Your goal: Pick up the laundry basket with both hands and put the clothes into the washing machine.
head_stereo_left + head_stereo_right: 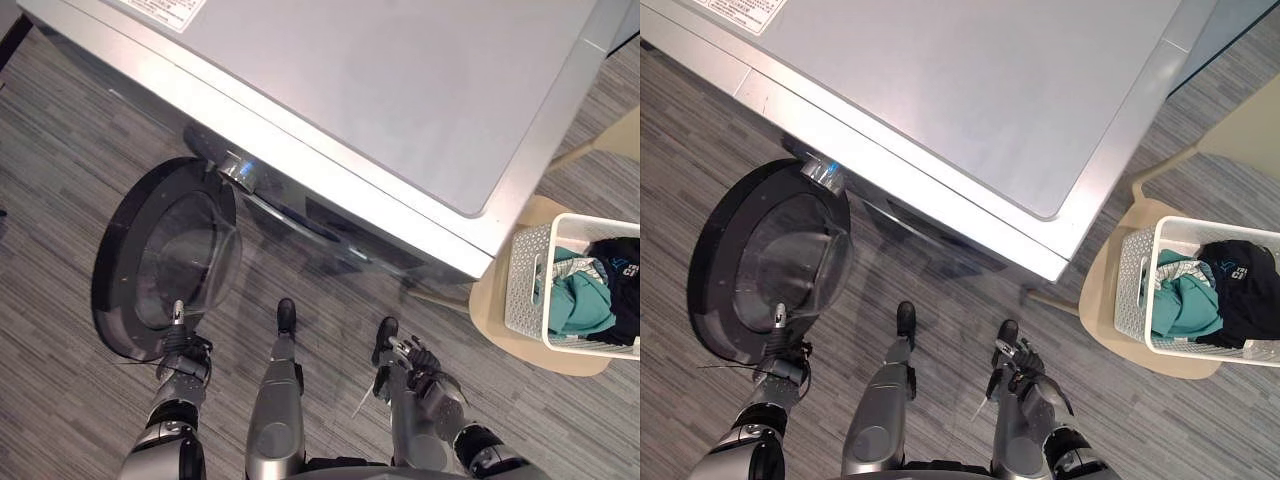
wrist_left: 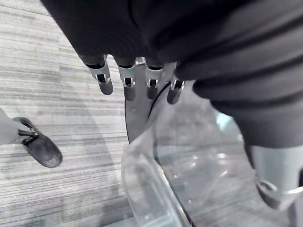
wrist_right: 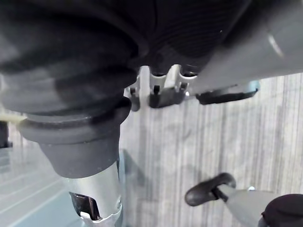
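Note:
The white laundry basket stands on a beige chair at the right, beside the washing machine. It holds a teal garment and a black garment. The machine's round glass door is swung open at the left. My left hand hangs low by the door's lower rim, its fingers straight and reaching the dark rim. My right hand hangs low in front of the machine, well left of the basket, with relaxed fingers holding nothing.
Grey striped carpet covers the floor in front of the machine. The open door juts out over the floor on the left. The chair's legs reach toward the machine's front corner.

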Controlling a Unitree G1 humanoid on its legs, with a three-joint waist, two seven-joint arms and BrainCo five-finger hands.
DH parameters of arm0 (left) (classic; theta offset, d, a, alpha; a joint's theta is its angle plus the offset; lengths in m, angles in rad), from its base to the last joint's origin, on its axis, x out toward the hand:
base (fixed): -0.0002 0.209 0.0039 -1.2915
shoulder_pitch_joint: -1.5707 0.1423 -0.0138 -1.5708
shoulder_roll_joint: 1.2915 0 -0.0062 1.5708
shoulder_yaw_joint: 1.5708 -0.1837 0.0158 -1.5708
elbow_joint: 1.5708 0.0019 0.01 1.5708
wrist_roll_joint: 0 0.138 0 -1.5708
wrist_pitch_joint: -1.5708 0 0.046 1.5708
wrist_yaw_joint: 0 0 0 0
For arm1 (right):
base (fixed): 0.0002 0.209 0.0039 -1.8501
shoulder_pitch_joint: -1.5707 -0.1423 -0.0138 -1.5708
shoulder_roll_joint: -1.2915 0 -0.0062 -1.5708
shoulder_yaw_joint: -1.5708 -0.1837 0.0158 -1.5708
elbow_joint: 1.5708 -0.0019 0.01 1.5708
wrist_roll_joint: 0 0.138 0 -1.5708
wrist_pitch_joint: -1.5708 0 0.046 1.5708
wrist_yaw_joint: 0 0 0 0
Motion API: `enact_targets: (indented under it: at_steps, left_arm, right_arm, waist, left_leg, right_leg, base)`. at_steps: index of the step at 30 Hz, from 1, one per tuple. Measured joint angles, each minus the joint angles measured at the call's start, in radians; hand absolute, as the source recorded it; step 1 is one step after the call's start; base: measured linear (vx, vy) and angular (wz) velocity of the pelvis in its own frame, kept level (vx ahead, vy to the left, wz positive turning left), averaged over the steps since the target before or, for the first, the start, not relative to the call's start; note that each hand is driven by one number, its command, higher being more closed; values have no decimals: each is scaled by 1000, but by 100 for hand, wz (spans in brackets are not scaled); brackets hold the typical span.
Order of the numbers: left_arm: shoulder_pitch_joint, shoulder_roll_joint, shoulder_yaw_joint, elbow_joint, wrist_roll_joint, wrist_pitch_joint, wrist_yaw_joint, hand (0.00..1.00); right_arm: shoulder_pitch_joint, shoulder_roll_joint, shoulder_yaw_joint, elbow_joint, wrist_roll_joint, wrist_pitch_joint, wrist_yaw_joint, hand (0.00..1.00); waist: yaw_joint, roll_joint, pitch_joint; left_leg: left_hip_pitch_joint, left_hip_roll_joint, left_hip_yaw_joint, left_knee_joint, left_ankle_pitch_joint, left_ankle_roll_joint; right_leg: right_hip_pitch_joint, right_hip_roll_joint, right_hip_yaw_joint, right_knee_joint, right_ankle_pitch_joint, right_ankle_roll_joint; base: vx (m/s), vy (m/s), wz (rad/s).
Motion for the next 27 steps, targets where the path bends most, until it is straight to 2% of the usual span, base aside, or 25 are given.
enact_targets:
  at_steps: [3,4,6,8,9,10,12,15,16,18,19,20,22,24,25,26,27]
  left_arm:
    - [38,-18,-11,-29,1,-16,-1,0]
    - [72,-48,-33,-50,6,-21,-2,0]
    - [104,-76,-61,-56,28,-26,-5,0]
    - [153,-125,-103,-52,51,-24,-25,0]
    - [167,-150,-130,-42,64,-24,-34,0]
    - [177,-166,-141,-13,81,-19,-52,0]
    - [182,-159,-138,36,103,-11,-67,0]
    - [205,-146,-122,120,206,8,-76,0]
    - [217,-146,-121,132,229,12,-81,0]
    - [277,-148,-119,174,300,39,-88,0]
    - [294,-153,-119,184,312,42,-89,0]
    - [321,-164,-117,196,316,44,-88,0]
    - [341,-164,-111,206,315,43,-85,0]
    - [337,-164,-75,199,314,37,-78,0]
    - [330,-163,-55,183,313,27,-66,0]
    - [320,-165,-48,174,312,20,-62,0]
    - [319,-165,-48,155,311,16,-62,0]
  right_arm:
    - [20,-2,-13,-18,-79,0,5,0]
    - [31,-4,-29,-19,-158,1,5,0]
    - [39,-6,-42,-20,-247,9,5,0]
    - [43,-10,-57,-19,-366,17,0,0]
    - [51,-10,-72,-16,-410,25,-7,0]
    - [56,-8,-94,-15,-433,29,-14,0]
    - [85,1,-141,-13,-447,38,-31,0]
    - [168,-4,-263,-58,-453,57,-44,0]
    - [182,-4,-286,-82,-463,61,-48,0]
    - [243,-15,-338,-236,-521,80,-53,0]
    - [245,-22,-339,-280,-539,80,-55,0]
    - [243,-35,-339,-368,-581,79,-59,0]
    - [222,-45,-341,-475,-613,76,-76,0]
    - [184,-49,-343,-554,-644,74,-101,0]
    - [157,-51,-345,-597,-646,67,-121,0]
    - [134,-59,-351,-643,-649,57,-139,0]
    - [108,-78,-352,-675,-674,54,-159,0]
  waist:
    - [0,-13,-2]
    - [1,-16,-2]
    - [1,-18,-3]
    - [-7,-20,-4]
    - [-14,-22,-7]
    - [-30,-32,-15]
    - [-50,-52,-56]
    - [-82,-57,-138]
    - [-89,-57,-148]
    - [-109,-52,-225]
    - [-110,-43,-243]
    - [-109,-26,-274]
    - [-111,-13,-308]
    - [-105,-15,-325]
    - [-93,-20,-327]
    - [-80,-20,-326]
    - [-70,-21,-322]
  left_leg:
    - [15,4,37,57,-43,8]
    - [15,6,72,128,-90,15]
    - [19,21,111,198,-137,19]
    - [38,46,177,320,-222,24]
    - [55,71,199,384,-268,23]
    - [76,89,226,435,-312,18]
    - [98,106,241,475,-350,18]
    - [141,125,266,478,-358,-1]
    - [163,127,276,468,-359,-4]
    - [266,129,368,385,-349,-25]
    - [293,135,396,361,-344,-31]
    - [331,151,446,324,-330,-49]
    - [349,190,467,354,-308,-56]
    - [310,248,445,458,-250,-6]
    - [278,280,439,545,-195,60]
    - [237,313,413,645,-123,161]
    - [187,328,356,754,-102,197]
  right_leg:
    - [5,2,41,18,-3,2]
    - [5,3,78,35,-5,4]
    - [2,13,117,59,-12,7]
    - [-2,28,185,119,-36,9]
    - [-3,34,202,165,-68,8]
    - [-6,26,188,225,-106,3]
    - [-13,-14,116,286,-134,-10]
    - [-5,-46,62,329,-166,-16]
    - [2,-50,51,331,-173,-21]
    - [28,-108,-59,335,-192,-22]
    - [37,-112,-80,328,-190,-15]
    - [40,-101,-81,314,-174,1]
    - [35,-52,-61,299,-161,-21]
    - [60,4,-47,244,-144,-51]
    - [82,29,-39,206,-131,-70]
    - [113,50,-31,170,-121,-87]
    - [150,64,-25,139,-119,-98]
  base:
    - [9,2,-42]
    - [-24,34,-64]
    - [-32,30,-79]
    - [-55,25,-104]
    - [-67,22,-93]
    - [-75,20,-79]
    - [-11,7,-47]
    - [98,-75,-24]
    - [142,-88,-43]
    - [157,-57,-81]
    - [174,-90,-116]
    - [180,-123,-110]
    - [177,-179,-84]
    - [174,-300,-52]
    - [167,-321,-54]
    - [126,-223,-56]
    - [188,-268,-42]
